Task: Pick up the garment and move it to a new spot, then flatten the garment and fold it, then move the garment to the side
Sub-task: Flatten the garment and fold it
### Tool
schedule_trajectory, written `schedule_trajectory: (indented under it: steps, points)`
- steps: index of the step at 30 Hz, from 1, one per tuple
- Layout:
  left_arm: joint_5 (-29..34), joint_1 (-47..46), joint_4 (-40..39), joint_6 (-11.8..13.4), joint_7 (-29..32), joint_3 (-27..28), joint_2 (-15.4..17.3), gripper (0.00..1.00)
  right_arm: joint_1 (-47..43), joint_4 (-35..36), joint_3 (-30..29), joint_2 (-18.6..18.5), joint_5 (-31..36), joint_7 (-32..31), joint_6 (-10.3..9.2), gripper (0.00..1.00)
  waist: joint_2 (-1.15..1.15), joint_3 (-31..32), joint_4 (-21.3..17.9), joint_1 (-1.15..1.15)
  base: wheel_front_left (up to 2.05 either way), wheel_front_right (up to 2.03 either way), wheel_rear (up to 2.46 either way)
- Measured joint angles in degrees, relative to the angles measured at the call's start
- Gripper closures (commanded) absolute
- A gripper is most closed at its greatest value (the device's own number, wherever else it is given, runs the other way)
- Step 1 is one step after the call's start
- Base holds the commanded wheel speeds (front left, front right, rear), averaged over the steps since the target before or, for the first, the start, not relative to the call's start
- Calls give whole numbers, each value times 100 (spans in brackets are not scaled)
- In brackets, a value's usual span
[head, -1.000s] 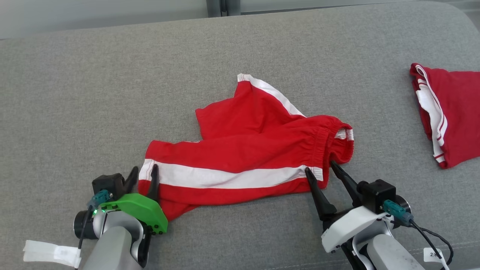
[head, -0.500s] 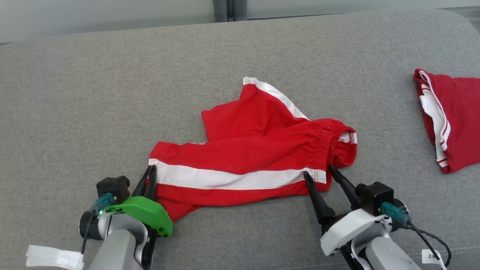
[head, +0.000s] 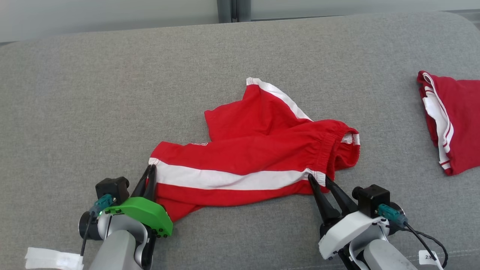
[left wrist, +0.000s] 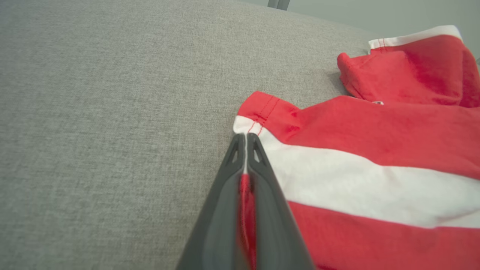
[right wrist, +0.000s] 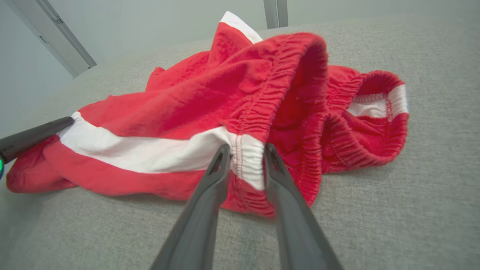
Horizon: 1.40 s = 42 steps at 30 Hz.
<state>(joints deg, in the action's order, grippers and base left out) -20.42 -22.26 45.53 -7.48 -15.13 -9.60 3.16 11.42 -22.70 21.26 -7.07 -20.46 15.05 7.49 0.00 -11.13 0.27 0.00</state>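
The garment (head: 258,150), red shorts with a white side stripe, lies crumpled in the middle of a grey cushion (head: 112,93). My left gripper (head: 151,169) is shut on its left hem corner; in the left wrist view a sliver of red cloth is pinched between the closed fingers (left wrist: 246,139) beside the garment (left wrist: 375,127). My right gripper (head: 318,179) sits at the elastic waistband corner. Its fingers stand partly closed on either side of the white waistband patch, with the gripper (right wrist: 246,150) astride the garment (right wrist: 225,93).
A second red and white garment (head: 453,120) lies folded at the right edge of the cushion. A pale wall and a grey post (head: 227,9) run behind it. One left finger (right wrist: 33,137) reaches in at the left of the right wrist view.
The left gripper shut on the hem corner. The right gripper's fingers narrowed around the waistband corner. The head camera shifted slightly, so the whole picture slid.
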Motion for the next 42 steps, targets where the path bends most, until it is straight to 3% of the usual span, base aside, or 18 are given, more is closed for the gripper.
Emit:
schedule_trajectory:
  steps: [1, 5, 10, 13, 17, 21, 24, 27, 28, 34, 38, 42]
  points:
    - [1, 2, -5, 0, 0, 4, -1, 100, -1, -11, 16, -4, -14, 0, 0, 100, 0, 6, -4, 0, 0, 0, 0]
    - [0, 46, -96, 0, 0, 10, -7, 100, -1, 62, 38, -25, -98, 0, 0, 100, 0, 68, -10, 0, 0, 0, 0]
    - [-97, 52, -407, 0, 0, -7, -13, 100, 13, 639, 35, 21, -628, 0, 0, 100, 0, 274, -13, 0, 0, 0, 0]
    - [-112, -52, -660, -1, 1, -3, 46, 100, 301, 720, 143, -204, -794, 0, -1, 100, 0, 454, -11, 0, 0, 0, 0]
    - [-124, -571, -1005, -1, 0, -74, 319, 100, 1028, 750, 312, -578, -921, -162, 0, 100, 0, 659, 18, 0, 0, 0, 0]
    - [-87, -1582, -1189, -1, 261, -180, 760, 100, 2307, 666, 425, -869, -1017, -653, 0, 100, 0, 607, 50, 0, 0, 0, 0]
    - [-10, -2614, -1238, -1, 479, -235, 995, 100, 3630, 328, 515, -1016, -956, -912, 3, 100, 0, 455, 66, 0, 0, 0, 0]
    - [-55, -3723, -1062, -1, 613, -194, 988, 100, 4959, -222, 567, -1161, -783, -984, 3, 100, 0, 212, 80, 0, 0, 0, 0]
    - [-55, -3723, -1062, -1, 613, -194, 988, 100, 4959, -222, 567, -1161, -783, -984, 3, 100, 0, 212, 80, 0, 0, 0, 0]
    - [331, -5593, -514, 155, 227, -337, 903, 100, 7131, -1295, 572, -1308, -192, -475, 5, 100, 0, -489, 152, 0, 0, 0, 0]
    - [534, -5957, -290, 194, 37, -380, 898, 100, 7681, -1798, 810, -1248, -70, -207, 5, 100, 0, -909, 265, 1, 0, 0, 0]
    - [606, -5733, -556, 191, 13, -242, 898, 100, 7558, -2071, 1133, -1365, -129, -49, 7, 100, 0, -1261, 394, 1, 0, 0, 0]
